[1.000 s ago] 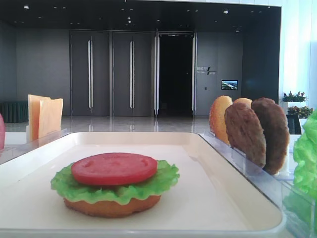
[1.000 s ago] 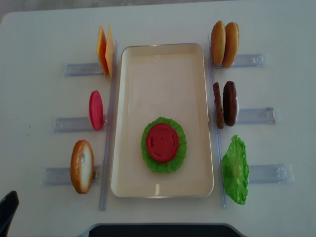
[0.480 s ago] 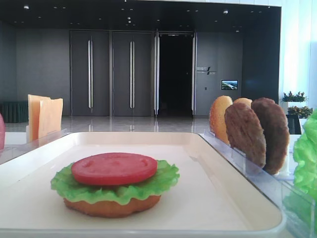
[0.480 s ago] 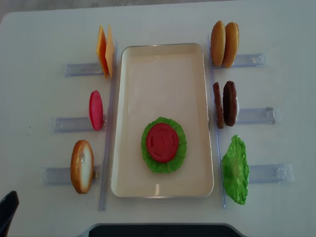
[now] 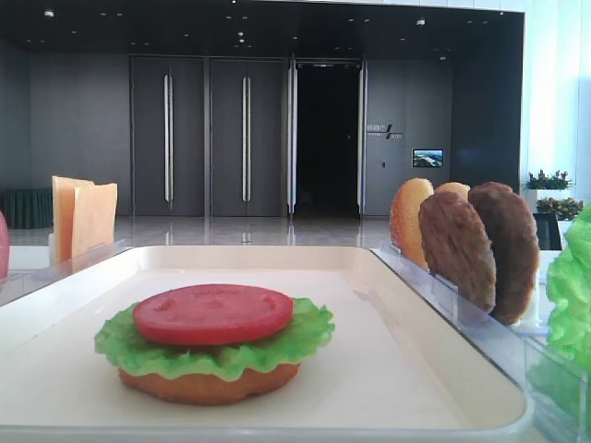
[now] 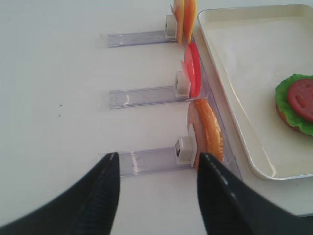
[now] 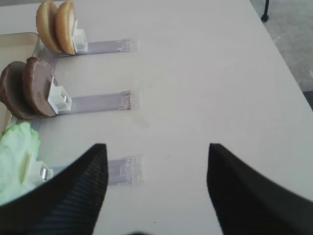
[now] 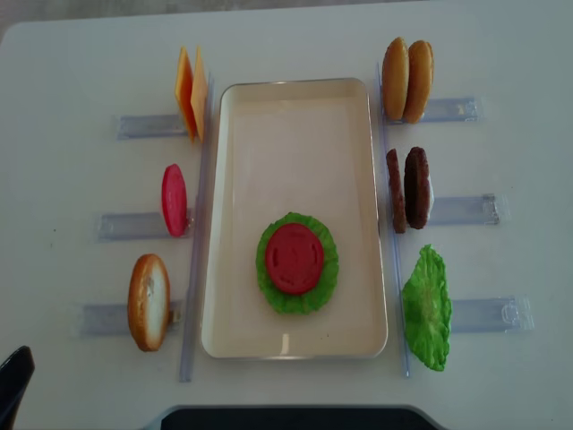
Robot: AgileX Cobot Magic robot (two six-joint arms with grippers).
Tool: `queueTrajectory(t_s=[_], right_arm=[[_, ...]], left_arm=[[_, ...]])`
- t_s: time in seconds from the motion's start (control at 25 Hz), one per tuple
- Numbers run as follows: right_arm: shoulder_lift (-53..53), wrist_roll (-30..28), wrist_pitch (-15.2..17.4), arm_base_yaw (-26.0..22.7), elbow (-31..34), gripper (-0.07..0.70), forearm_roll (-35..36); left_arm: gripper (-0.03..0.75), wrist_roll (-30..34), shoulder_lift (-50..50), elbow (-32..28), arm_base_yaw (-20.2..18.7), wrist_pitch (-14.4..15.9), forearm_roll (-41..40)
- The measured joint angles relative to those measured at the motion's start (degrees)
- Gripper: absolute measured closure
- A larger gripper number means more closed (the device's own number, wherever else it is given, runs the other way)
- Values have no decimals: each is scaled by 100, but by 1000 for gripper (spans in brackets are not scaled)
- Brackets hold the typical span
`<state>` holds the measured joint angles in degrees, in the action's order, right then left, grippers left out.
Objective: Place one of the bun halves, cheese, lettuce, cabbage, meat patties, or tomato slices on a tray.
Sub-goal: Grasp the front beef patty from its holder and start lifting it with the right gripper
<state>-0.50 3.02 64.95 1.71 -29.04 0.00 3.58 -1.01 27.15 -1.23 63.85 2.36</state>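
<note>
On the white table (image 8: 72, 63) the tray (image 8: 295, 103) holds a bun half (image 5: 208, 383), lettuce (image 8: 269, 291) and a tomato slice (image 8: 293, 258), stacked. 2 patties (image 8: 407, 188) stand in the right rack (image 8: 461, 210). Both the left gripper (image 6: 154, 191) and the right gripper (image 7: 156, 181) hang open, holding nothing.

From my low front camera the lettuce leaf (image 5: 572, 305) on the right is cut by the frame edge and blurred, and the tomato slice (image 5: 3, 245) on the left shows only as a pink sliver. On the tray (image 8: 358, 179), the bun half (image 5: 208, 383) under the lettuce (image 5: 217, 346) peeks out in that view but is fully covered from overhead. Both wrist views crop their own fingers (image 7: 63, 196) at the bottom edge, and the right one cuts off the tray.
</note>
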Motion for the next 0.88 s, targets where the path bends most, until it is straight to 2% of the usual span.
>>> queueTrajectory(t_s=[0.56, 0.72, 0.88], right_arm=[[111, 0, 12, 0, -23, 208, 0], [1058, 64, 23, 0, -391, 208, 0], [2344, 82, 17, 0, -1063, 208, 0]], left_arm=[[325, 0, 0, 0, 0, 0, 0], [325, 0, 0, 0, 0, 0, 0], [325, 0, 0, 0, 0, 0, 0]])
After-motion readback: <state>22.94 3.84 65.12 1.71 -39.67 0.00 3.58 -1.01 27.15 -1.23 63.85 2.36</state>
